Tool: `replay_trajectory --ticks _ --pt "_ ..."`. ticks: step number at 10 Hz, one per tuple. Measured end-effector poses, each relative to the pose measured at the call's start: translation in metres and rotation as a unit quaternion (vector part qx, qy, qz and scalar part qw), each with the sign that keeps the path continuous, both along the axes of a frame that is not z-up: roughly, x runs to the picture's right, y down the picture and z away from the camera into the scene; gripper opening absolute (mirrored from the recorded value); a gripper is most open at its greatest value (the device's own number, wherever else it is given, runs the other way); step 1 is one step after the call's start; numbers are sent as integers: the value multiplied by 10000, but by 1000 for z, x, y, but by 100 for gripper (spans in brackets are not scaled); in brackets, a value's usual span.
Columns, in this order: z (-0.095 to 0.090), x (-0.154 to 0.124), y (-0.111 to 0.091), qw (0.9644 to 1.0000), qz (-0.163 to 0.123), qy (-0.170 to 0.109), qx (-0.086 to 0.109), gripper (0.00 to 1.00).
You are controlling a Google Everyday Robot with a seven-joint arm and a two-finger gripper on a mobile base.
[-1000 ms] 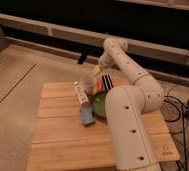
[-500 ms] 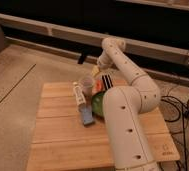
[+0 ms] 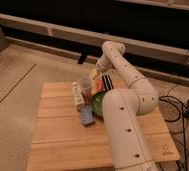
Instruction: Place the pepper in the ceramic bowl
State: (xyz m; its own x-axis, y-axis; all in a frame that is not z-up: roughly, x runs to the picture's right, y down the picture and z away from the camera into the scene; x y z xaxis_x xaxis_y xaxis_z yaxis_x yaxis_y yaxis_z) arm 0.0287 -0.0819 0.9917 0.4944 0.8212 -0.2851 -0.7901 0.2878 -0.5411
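The green ceramic bowl (image 3: 97, 103) sits mid-table, its right side hidden behind my white arm. My gripper (image 3: 94, 74) hangs over the table's far edge, just above and behind a pale cup (image 3: 85, 85) and up-left of the bowl. A small orange-red patch (image 3: 90, 94) between the cup and the bowl's left rim may be the pepper; I cannot tell for sure, nor whether it touches the bowl.
A black-and-white striped object (image 3: 107, 81) lies behind the bowl. A white packet (image 3: 77, 96) and a blue object (image 3: 87, 116) lie left of and in front of the bowl. The wooden table (image 3: 58, 135) stands on a tan floor; cables lie at the right.
The gripper end has lowered slightly toward the cup. The pale cup and the white packet have moved slightly left and toward the front.
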Motion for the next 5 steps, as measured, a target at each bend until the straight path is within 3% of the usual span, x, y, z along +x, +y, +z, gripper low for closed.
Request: replay_trajectory --ticks 5 --pt "15 -12 26 9994 -131 -153 -283 65"
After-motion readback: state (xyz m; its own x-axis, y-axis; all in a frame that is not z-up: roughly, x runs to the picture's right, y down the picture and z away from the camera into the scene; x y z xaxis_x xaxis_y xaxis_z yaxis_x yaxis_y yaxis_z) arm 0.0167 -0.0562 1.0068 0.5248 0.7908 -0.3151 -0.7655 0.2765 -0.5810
